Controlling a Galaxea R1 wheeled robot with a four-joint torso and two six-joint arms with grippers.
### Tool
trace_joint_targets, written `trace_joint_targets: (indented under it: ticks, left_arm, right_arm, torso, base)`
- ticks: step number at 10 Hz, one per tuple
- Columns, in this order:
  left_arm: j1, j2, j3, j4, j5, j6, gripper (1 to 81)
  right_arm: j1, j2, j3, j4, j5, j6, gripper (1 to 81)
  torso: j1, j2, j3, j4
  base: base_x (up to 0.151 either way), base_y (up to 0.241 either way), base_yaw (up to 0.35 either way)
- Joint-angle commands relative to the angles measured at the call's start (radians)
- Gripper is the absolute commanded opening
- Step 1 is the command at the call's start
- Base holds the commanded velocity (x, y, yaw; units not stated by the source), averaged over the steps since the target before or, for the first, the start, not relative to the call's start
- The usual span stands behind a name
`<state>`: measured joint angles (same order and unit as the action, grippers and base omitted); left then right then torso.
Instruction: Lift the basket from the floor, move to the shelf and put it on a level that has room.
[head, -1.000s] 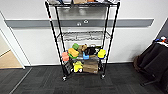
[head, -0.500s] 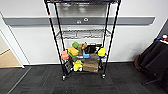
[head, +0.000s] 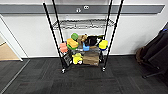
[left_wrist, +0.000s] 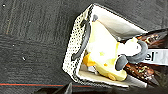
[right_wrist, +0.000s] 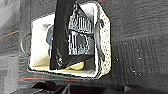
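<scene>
The shelf (head: 53, 37), a black-posted wire rack on casters, stands straight ahead against the white wall in the head view. Its upper grey wire level (head: 82, 24) is bare. The tier below carries colourful toys (head: 72, 43). The basket (left_wrist: 72, 47) is cream-white with perforated sides and a dark handle, and in the left wrist view it appears from above over the dark grey carpet floor (left_wrist: 30, 37). It holds a yellow-and-white plush toy (left_wrist: 105, 55) and dark packets. In the right wrist view the basket (right_wrist: 103, 42) has a tall dark packet (right_wrist: 62, 37) sticking out.
A brown cardboard box (head: 91, 58) and a yellow toy sit on the rack's bottom tier. Dark bags or a chair (head: 155, 55) stand at the right by the wall. A doorway with tan wooden floor (head: 7, 53) opens at the left. A red line (left_wrist: 30, 84) crosses the carpet.
The whole head picture has shifted: the rack looks larger and nearer, and its top has left the frame, so the camera has moved lower or tilted down.
</scene>
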<state>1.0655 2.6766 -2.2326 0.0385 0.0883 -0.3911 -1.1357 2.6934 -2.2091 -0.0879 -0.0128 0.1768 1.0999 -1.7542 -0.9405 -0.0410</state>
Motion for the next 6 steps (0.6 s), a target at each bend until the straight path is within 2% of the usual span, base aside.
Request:
trace_joint_targets:
  ticks: [1, 2, 3, 4, 6]
  left_arm:
    - [-0.103, -0.018, 0.013, -0.019, 0.085, 0.0, 81.1]
    - [-0.112, -0.016, 0.013, -0.02, 0.085, 0.001, 81.1]
    - [-0.124, -0.015, 0.013, -0.028, 0.094, 0.0, 81.1]
    - [-0.137, -0.015, 0.013, -0.035, 0.102, 0.0, 81.1]
    - [-0.146, -0.012, 0.01, -0.04, 0.1, 0.001, 81.1]
  right_arm:
    - [0.084, -0.019, 0.007, 0.031, -0.056, 0.001, 81.1]
    - [0.092, -0.019, 0.007, 0.033, -0.065, 0.001, 81.1]
    - [0.102, -0.019, 0.008, 0.034, -0.072, 0.003, 81.1]
    - [0.112, -0.019, 0.011, 0.048, -0.072, 0.003, 81.1]
    - [0.122, 0.001, 0.0, 0.063, -0.078, 0.003, 81.1]
  torso:
    - [0.063, -0.097, -0.091, 0.0]
    - [0.084, -0.131, -0.123, 0.0]
    - [0.106, -0.165, -0.061, 0.0]
    - [0.125, -0.194, -0.089, 0.0]
    - [0.155, -0.241, -0.106, 0.0]
  base:
    - [0.0, 0.0, 0.0]
    - [0.0, 0.0, 0.0]
    - [0.0, 0.0, 0.0]
    - [0.0, 0.0, 0.0]
    - [0.0, 0.0, 0.0]
